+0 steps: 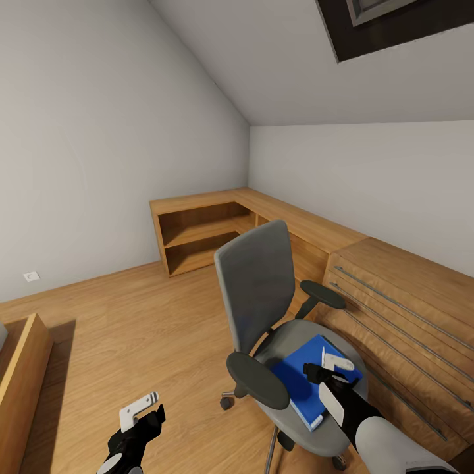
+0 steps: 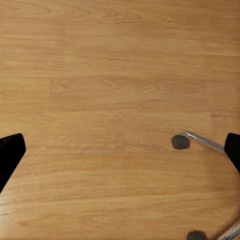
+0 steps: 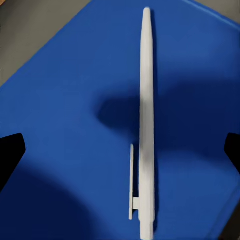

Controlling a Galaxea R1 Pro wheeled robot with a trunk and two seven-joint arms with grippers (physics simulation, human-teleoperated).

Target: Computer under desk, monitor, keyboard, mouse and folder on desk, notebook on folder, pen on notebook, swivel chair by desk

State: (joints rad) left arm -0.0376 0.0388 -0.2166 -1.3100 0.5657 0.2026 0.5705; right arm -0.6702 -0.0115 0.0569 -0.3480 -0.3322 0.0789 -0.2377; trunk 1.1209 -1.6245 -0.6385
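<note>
Jaws apparently spread, hovering above pen (image 3: 145, 125).

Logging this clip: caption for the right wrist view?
Open right gripper poised over a slim white pen lying on a blue folder.

Swivel chair (image 1: 299, 342) bearing blue folder (image 1: 299, 385)

White pen (image 3: 146, 125) flat on blue folder (image 1: 304, 382) on grey swivel chair (image 1: 260, 289).
</note>
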